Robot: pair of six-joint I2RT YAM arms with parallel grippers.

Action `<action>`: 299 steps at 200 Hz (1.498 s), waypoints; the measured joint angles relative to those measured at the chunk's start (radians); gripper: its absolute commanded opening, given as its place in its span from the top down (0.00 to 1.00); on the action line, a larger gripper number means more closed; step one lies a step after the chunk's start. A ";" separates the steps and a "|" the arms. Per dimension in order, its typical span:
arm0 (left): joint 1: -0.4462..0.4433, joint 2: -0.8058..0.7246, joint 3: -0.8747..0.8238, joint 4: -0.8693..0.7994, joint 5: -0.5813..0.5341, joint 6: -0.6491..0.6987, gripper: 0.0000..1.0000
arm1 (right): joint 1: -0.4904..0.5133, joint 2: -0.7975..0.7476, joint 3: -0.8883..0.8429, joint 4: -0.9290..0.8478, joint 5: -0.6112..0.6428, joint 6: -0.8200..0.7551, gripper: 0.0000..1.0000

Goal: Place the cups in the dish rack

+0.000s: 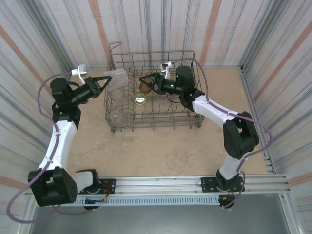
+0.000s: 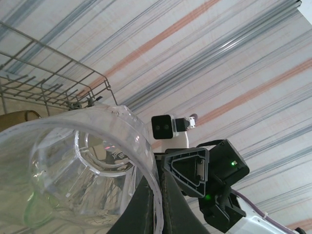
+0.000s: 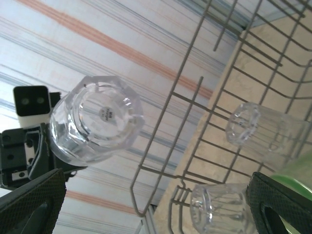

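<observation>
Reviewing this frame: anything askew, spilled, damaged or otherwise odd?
Nothing looks spilled or damaged. The one thing not settled is the clear cup, tilted on its side in the shut left gripper at the dish rack's left wall. The right gripper hangs open above the rack.

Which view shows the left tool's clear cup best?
Left wrist: the clear cup is close, rim pinched by the left tool. Right wrist shows its base; top external shows it small at the dish rack.

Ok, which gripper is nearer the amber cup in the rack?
Right. The right gripper hangs above the rack, jaws open, over the amber cup. The left gripper is further off at the rack's left edge, shut on a clear cup.
</observation>
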 measured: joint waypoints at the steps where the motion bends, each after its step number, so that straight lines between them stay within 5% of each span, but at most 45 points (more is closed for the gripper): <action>1: -0.002 0.001 0.000 0.002 -0.001 -0.001 1.00 | 0.000 0.001 0.000 0.002 0.000 0.001 0.01; 183: -0.173 0.158 -0.032 0.325 -0.064 -0.209 1.00 | -0.003 0.050 0.031 0.198 -0.032 0.102 0.00; 248: -0.206 0.209 -0.068 0.447 -0.086 -0.294 1.00 | -0.011 0.076 0.035 0.212 -0.029 0.127 0.08; 299: -0.219 0.235 -0.067 0.524 -0.090 -0.338 1.00 | -0.011 0.076 0.035 0.211 -0.024 0.145 0.25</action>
